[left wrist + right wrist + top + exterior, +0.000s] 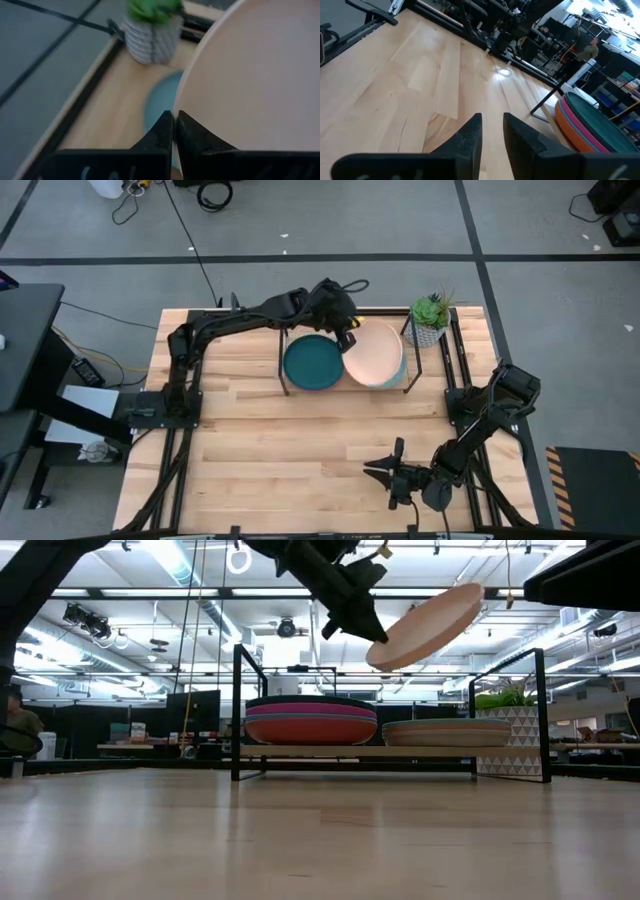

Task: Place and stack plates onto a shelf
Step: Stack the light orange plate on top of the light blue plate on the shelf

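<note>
Pinched at its rim between the left gripper's (173, 131) dark fingers, the peach plate (373, 353) is hanging tilted in the air above the right half of the shelf (355, 751), its far edge riding higher than the held one. Beneath it a low stack is waiting with a light blue plate (159, 100) showing on top, and beside that the taller stack is sitting with the dark teal plate (313, 363) uppermost. To my eye the plate is being carried in for setting down, and doing it well means levelling it first, centring it over the right-hand stack, then lowering until it nests before the fingers let go. Dropped while tilted, it could slide off toward the potted plant (430, 319), standing just beside the shelf's right upright. Well apart, near the table's (260, 445) front edge, the right gripper (491, 131) is waiting with its fingers held slightly apart, holding nothing.
</note>
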